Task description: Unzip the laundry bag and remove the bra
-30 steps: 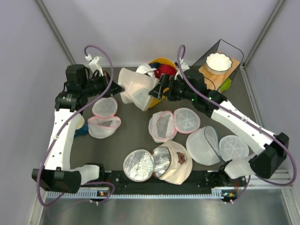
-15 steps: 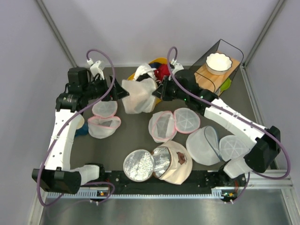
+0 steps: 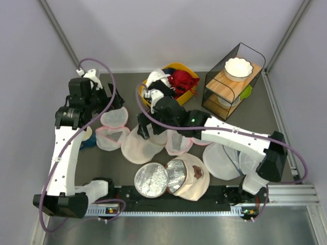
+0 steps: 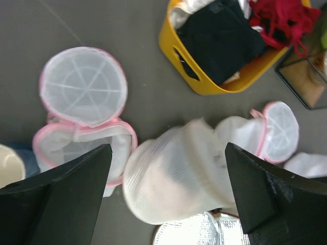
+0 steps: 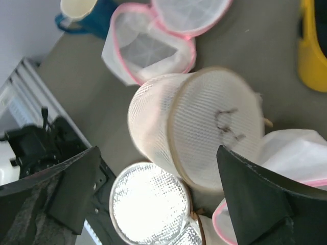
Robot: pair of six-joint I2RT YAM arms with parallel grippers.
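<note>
laundry bag [image 3: 137, 148] dropped; left gripper [image 4: 168, 148], right gripper [image 5: 158, 149] spread; only right wrist shows its mark [image 5: 228, 125]

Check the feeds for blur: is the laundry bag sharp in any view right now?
Top external: evenly lit, no glare, the laundry bag fairly crisp. Left wrist: the bag is smeared soft, while the pink-trimmed bag beside it reads sharper. Right wrist: the mesh is slightly blurred and the black mark smudged; the silver disc below looks crisper.

left arm [image 3: 64, 149], right arm [image 3: 240, 142]: white links, black joints | cables [image 3: 114, 92]: mauve | jaws: black wedges
</note>
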